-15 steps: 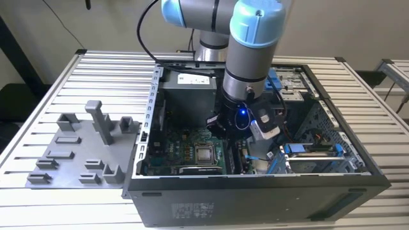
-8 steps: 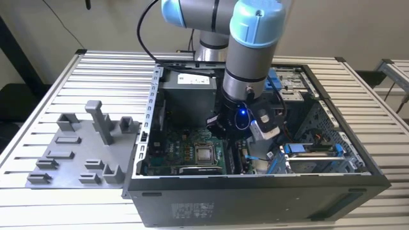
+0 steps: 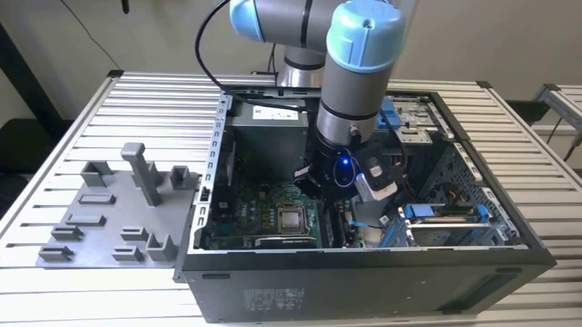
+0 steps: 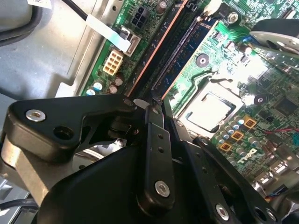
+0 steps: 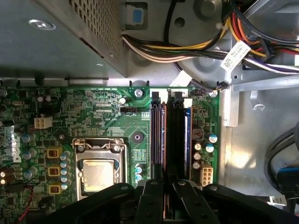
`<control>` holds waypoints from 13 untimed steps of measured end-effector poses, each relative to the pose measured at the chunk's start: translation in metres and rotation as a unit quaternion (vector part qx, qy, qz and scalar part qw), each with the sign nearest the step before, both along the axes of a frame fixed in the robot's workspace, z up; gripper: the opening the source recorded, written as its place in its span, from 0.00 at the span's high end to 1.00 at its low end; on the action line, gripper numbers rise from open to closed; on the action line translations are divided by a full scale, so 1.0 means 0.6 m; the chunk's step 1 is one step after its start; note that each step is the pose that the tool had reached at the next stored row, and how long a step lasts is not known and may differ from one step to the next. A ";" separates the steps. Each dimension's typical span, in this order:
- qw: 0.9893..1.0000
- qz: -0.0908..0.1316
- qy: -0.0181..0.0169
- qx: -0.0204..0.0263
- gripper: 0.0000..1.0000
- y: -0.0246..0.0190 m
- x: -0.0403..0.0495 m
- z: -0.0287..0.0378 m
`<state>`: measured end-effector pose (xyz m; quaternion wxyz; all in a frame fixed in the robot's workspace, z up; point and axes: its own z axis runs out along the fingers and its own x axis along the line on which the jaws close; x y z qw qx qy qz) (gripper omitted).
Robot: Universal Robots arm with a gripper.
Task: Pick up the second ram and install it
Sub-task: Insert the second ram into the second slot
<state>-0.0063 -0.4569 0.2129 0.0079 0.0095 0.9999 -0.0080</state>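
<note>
A blue-green ram [image 4: 187, 42] [image 5: 188, 135] stands on edge in a long motherboard slot, beside black slots [image 5: 158, 135]; I cannot tell whether it is the second ram. My gripper [image 4: 152, 101] [image 5: 166, 183] hangs low inside the open computer case [image 3: 364, 253], its black fingers drawn together right at the near end of those slots. The ram's top edge shows between the fingers. Whether the tips touch the stick is hidden by the gripper's own links. In the exterior view the gripper [image 3: 333, 203] is beside the processor socket [image 3: 291, 219].
A grey holder plate [image 3: 100, 225] with upright blocks lies on the slatted table at the exterior view's left. Inside the case are the grey power-supply box [image 3: 264, 136], bundled cables [image 5: 187, 46], a drive bay [image 3: 446, 214] and the processor [image 5: 98, 172].
</note>
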 end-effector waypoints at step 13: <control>1.000 0.000 0.000 0.000 0.78 0.0000 0.000 0.022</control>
